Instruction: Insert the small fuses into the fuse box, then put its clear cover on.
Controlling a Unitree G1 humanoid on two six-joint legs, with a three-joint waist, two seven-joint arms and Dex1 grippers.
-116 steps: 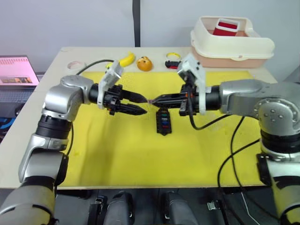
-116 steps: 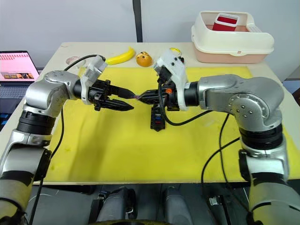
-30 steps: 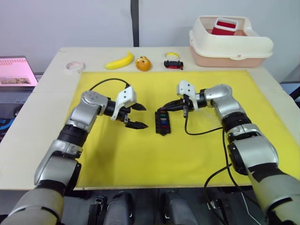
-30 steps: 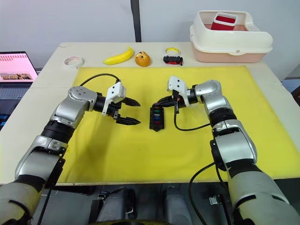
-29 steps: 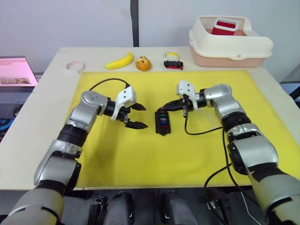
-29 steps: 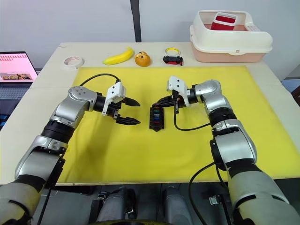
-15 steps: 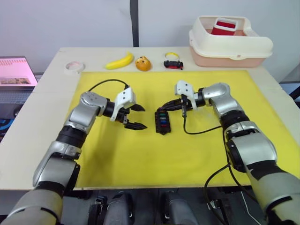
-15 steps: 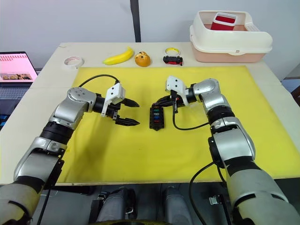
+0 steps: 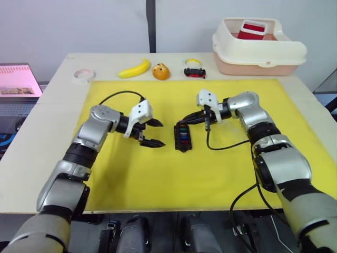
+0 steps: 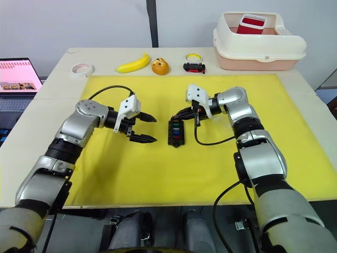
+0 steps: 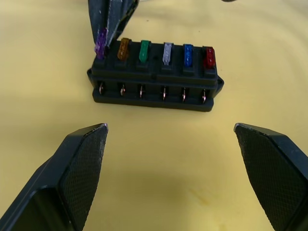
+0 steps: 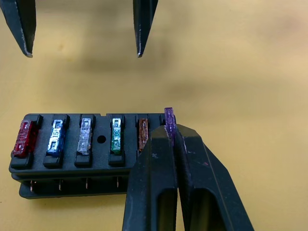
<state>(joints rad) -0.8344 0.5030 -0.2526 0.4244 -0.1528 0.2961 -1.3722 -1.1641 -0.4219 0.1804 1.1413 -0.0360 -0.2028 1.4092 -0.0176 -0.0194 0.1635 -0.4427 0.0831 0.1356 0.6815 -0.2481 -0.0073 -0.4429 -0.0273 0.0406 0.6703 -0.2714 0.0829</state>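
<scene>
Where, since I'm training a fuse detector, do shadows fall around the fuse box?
Right wrist view: a shadow band crosses the yellow mat beyond the fuse box, under the left hand. Left wrist view: a thin shadow hugs the box's base.

Both arms reach in low toward the middle. Left gripper (image 9: 153, 132) has its fingers spread wide apart, right gripper (image 12: 169, 126) is pinched tight, pointing left.

We see a pale tabletop (image 9: 58, 113) carrying a yellow mat (image 9: 221, 174), with the black fuse box (image 9: 182, 137) lying near the mat's middle. Along the tabletop's far edge lie a tape roll (image 9: 83, 75), a banana (image 9: 134, 68), an orange toy (image 9: 161, 71), a small black-and-red object (image 9: 195, 70) and a cream bin (image 9: 258, 50).
</scene>
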